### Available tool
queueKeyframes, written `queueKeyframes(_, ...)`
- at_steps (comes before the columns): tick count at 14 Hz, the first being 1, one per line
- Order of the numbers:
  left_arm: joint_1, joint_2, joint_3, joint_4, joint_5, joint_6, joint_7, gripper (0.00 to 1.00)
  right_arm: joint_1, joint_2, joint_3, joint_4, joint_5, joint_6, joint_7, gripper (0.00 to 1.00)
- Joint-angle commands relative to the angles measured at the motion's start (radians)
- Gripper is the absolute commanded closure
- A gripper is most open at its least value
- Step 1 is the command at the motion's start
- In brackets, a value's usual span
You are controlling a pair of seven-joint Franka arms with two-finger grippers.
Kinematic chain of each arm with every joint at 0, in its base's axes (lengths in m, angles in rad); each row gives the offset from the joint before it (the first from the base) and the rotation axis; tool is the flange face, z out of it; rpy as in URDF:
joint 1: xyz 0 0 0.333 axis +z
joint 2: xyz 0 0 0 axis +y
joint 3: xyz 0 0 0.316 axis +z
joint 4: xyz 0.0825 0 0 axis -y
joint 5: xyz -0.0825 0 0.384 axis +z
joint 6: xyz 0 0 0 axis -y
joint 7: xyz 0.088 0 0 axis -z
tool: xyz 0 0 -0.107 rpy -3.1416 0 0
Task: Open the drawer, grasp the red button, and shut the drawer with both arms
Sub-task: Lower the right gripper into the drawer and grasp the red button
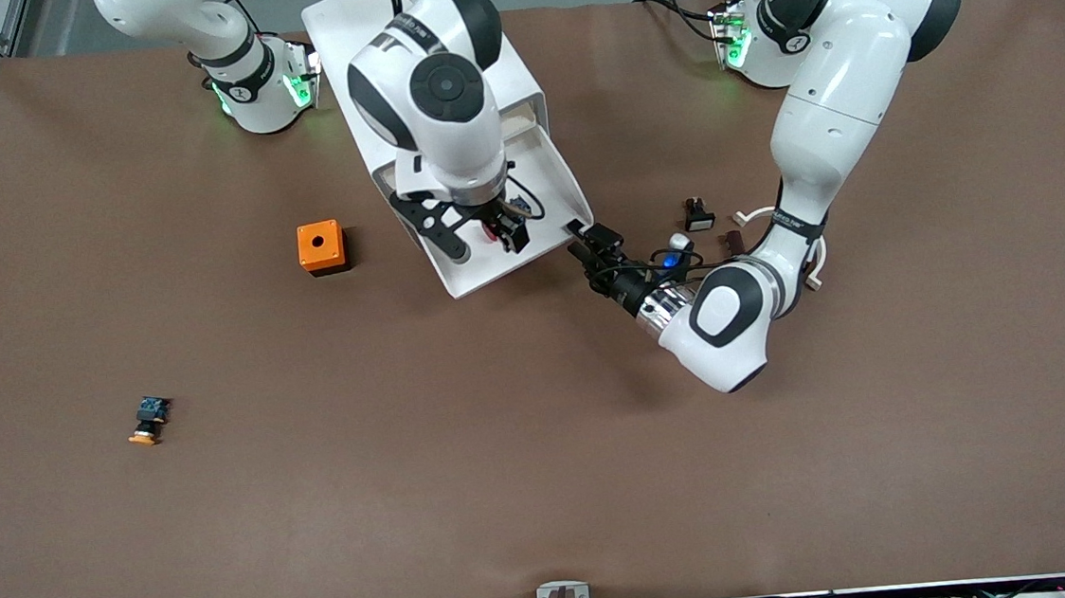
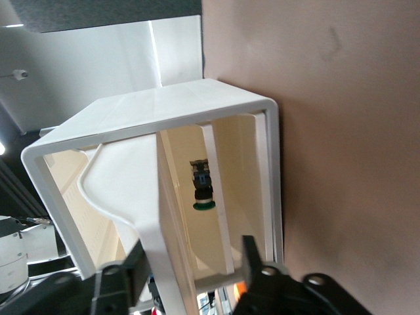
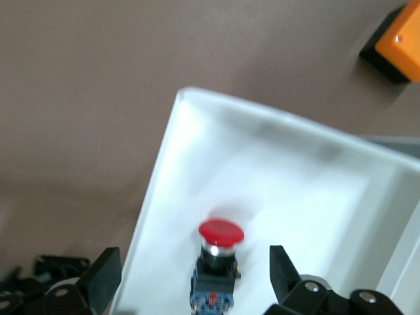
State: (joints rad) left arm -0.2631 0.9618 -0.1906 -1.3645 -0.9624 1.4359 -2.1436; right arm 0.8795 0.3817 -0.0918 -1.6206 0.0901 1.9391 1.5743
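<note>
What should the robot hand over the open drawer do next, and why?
Probably lower a little and shut: the right gripper hangs open over the pulled-out white top drawer, its fingers either side of the small red-capped push-button but not yet touching it. The left gripper is at the drawer's front.

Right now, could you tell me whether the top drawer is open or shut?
Open: the drawer juts from the cabinet, the red button visible inside between the right gripper fingers.
</note>
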Motion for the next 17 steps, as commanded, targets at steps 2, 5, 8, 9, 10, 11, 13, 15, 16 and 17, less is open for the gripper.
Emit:
queueKeyframes(2,0.021,0.014,0.000,0.064,-0.039,-0.003,0.068,0.00,0.048,0.008,-0.013,-0.050,0.007,0.063,0.035,0.00)
queueKeyframes(5,0.030,0.009,0.002,0.099,-0.033,-0.009,0.123,0.00,0.065,0.008,-0.013,-0.103,0.007,0.145,0.059,0.00)
queueKeyframes(8,0.073,0.005,-0.006,0.100,-0.032,-0.025,0.420,0.00,0.079,0.017,-0.013,-0.107,0.007,0.155,0.082,0.00)
queueKeyframes(9,0.077,0.000,0.000,0.105,-0.029,-0.028,0.517,0.00,0.079,0.020,-0.013,-0.107,0.007,0.155,0.099,0.00)
queueKeyframes(10,0.079,-0.001,0.006,0.131,-0.019,-0.031,0.580,0.00,0.079,0.022,-0.013,-0.108,0.005,0.152,0.099,0.00)
queueKeyframes(11,0.079,-0.001,0.016,0.151,0.014,-0.035,0.608,0.00,0.079,0.022,-0.013,-0.108,0.006,0.147,0.101,0.01)
queueKeyframes(13,0.079,-0.032,0.023,0.156,0.079,-0.035,0.696,0.00,0.082,0.022,-0.013,-0.108,0.005,0.147,0.119,0.04)
queueKeyframes(15,0.078,-0.087,0.020,0.156,0.155,-0.034,0.911,0.00,0.095,0.034,-0.013,-0.108,0.005,0.149,0.136,0.05)
queueKeyframes(16,0.070,-0.115,0.028,0.156,0.177,-0.028,1.000,0.00,0.099,0.036,-0.013,-0.108,0.005,0.147,0.136,0.08)
queueKeyframes(17,0.067,-0.145,0.030,0.156,0.210,-0.017,1.063,0.00,0.098,0.037,-0.013,-0.108,0.005,0.147,0.138,0.10)
